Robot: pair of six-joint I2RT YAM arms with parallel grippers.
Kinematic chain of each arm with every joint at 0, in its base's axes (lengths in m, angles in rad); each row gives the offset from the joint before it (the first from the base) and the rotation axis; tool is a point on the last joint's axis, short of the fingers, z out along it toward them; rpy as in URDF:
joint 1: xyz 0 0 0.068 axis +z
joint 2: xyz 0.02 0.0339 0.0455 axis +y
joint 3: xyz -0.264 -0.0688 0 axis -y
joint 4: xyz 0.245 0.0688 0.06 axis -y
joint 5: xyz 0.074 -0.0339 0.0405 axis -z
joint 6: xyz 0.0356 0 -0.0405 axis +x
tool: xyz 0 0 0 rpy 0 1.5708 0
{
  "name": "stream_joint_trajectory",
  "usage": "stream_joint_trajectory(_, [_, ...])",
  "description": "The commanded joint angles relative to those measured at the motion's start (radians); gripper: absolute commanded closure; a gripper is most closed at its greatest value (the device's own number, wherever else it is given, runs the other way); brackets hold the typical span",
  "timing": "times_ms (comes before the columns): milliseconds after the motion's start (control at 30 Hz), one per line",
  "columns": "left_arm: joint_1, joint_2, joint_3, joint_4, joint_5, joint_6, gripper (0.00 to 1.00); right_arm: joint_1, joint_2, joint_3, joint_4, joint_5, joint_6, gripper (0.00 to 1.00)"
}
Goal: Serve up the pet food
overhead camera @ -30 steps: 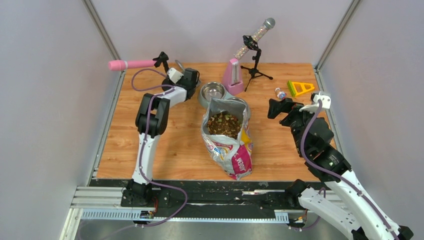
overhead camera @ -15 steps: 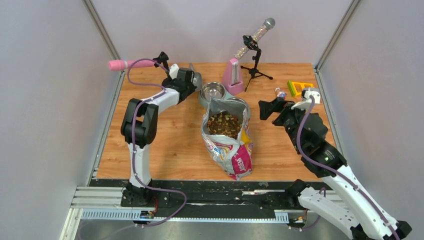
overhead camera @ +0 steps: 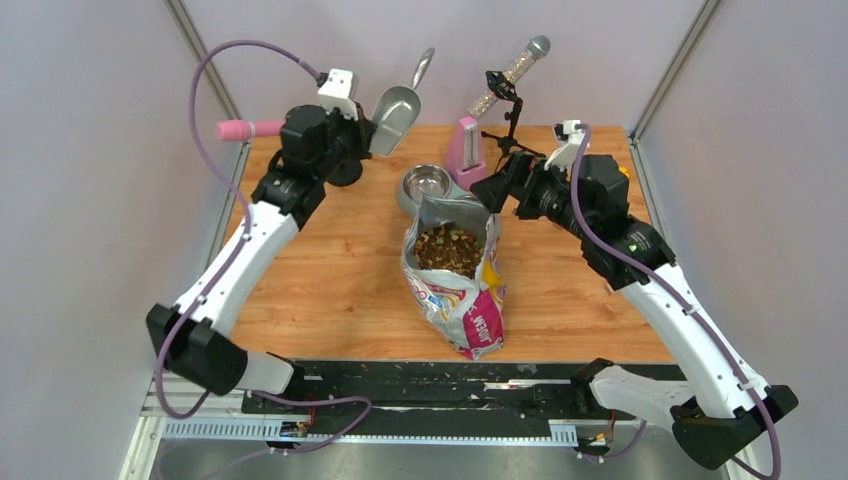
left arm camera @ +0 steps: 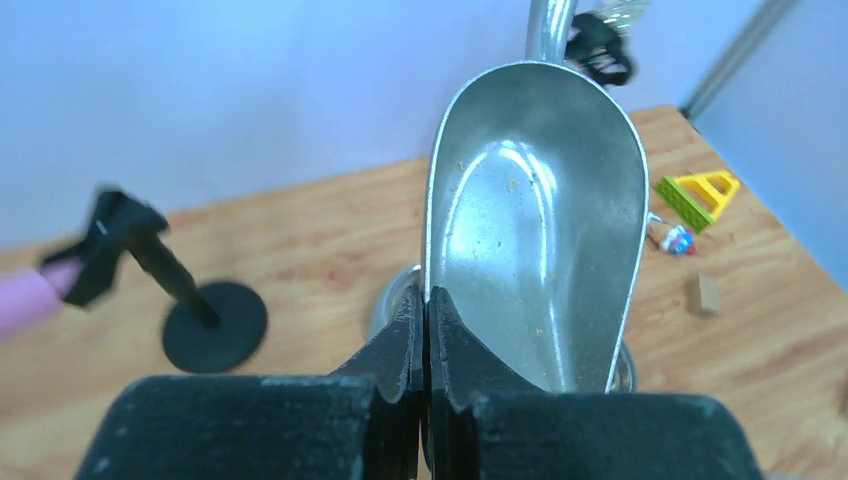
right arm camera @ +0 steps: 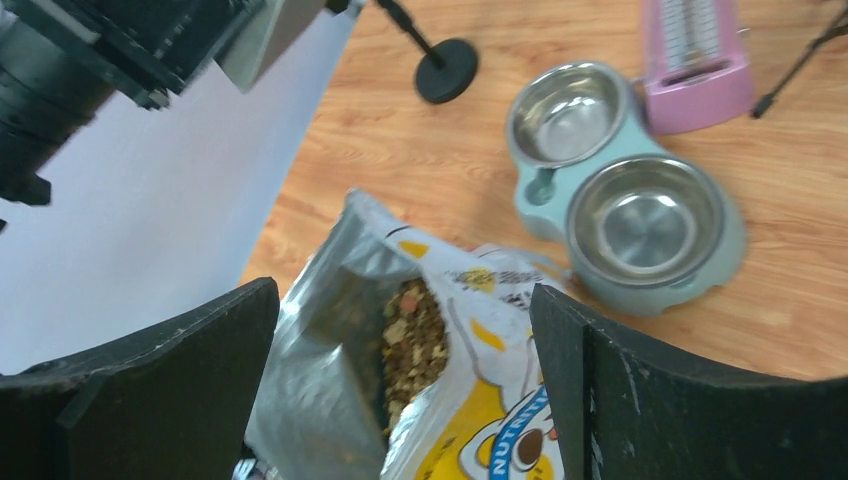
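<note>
The pet food is brown and tan kibble inside the open printed bag, which lies mid-table. It also shows in the right wrist view. My left gripper is shut on the rim of an empty metal scoop and holds it in the air above the table's far left. The pinch shows in the left wrist view, with a few crumbs in the scoop. My right gripper is open and empty above the bag's mouth, right of the twin steel bowl. Its jaws stand wide.
The teal twin bowl stand sits just behind the bag. A pink metronome, a microphone on a tripod and a pink microphone stand line the back. A yellow triangle, a small bottle and a wooden block lie far right.
My left arm has raised the scoop from table level into the air. My right arm has swung left, from the table's right side to the bag's open top.
</note>
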Motion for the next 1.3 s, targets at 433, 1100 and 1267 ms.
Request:
stream_joint_trajectory(433, [0.003,-0.326,0.084,-0.356,0.918,0.68,1.0,-0.013,-0.15,0.066,0.011,-0.428,0.069,0.0])
stream_joint_trajectory(1100, [0.003,-0.298,0.098,-0.396,1.091,0.739,1.0,-0.014,-0.12,0.048,0.105,-0.538,0.189,0.19])
stream_joint_trajectory(1267, [0.003,-0.286,0.1,-0.389,1.058,0.73,1.0,-0.014,-0.108,0.038,0.129,-0.555,0.208,0.33])
